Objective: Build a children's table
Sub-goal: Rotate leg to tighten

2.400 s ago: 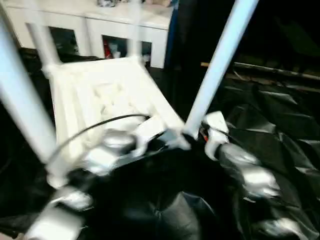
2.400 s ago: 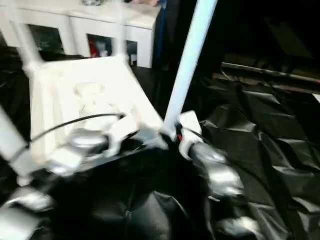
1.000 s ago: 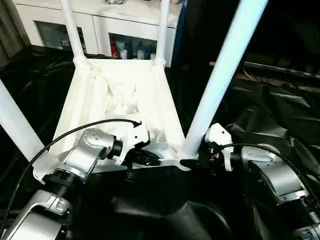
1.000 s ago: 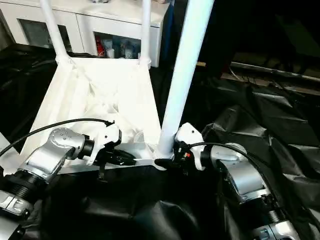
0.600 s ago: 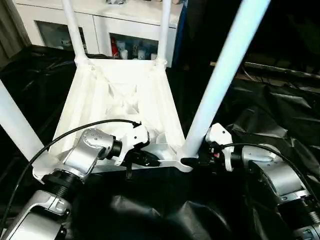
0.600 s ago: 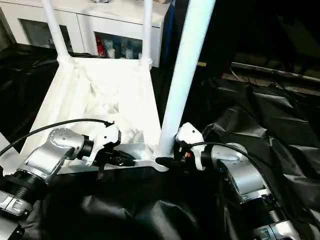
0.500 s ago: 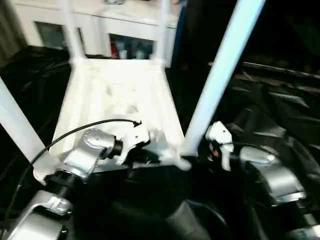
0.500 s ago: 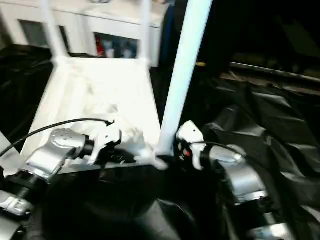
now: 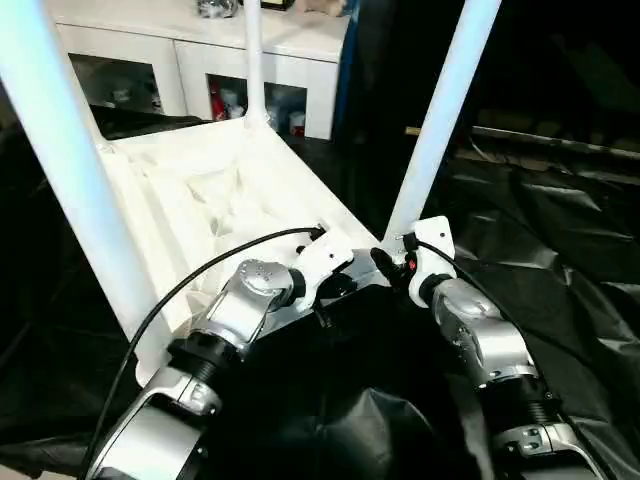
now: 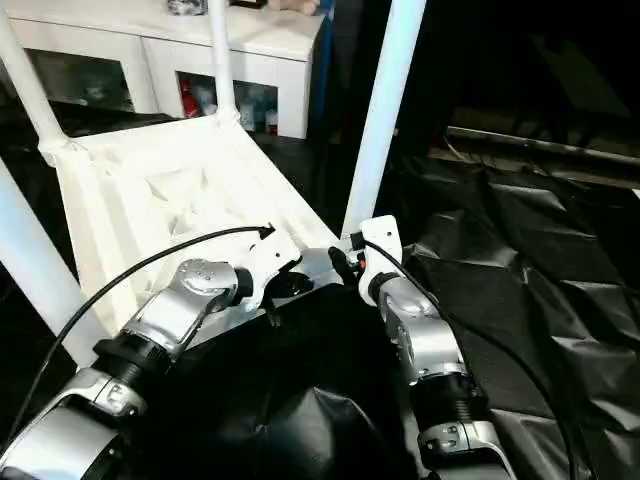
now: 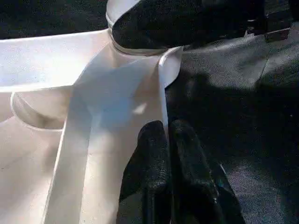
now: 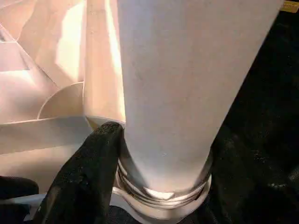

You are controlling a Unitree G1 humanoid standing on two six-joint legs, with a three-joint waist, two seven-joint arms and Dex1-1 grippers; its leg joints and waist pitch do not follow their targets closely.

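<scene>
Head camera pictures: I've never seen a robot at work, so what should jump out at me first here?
The upside-down white tabletop lies on black sheeting, its long white legs pointing up. Both silver arms meet at its near edge: the left gripper pinches the rim beside a corner, and the right gripper sits at the base of the near right leg. Behind stands a white glass-door cabinet.

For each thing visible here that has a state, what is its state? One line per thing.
tabletop: upside down, ribbed underside facing up.
legs: all four standing in the corner sockets.
left gripper: shut on the tabletop rim.
right gripper: at the base of the near right leg; one finger touches it.
cabinet: glass doors closed.
</scene>
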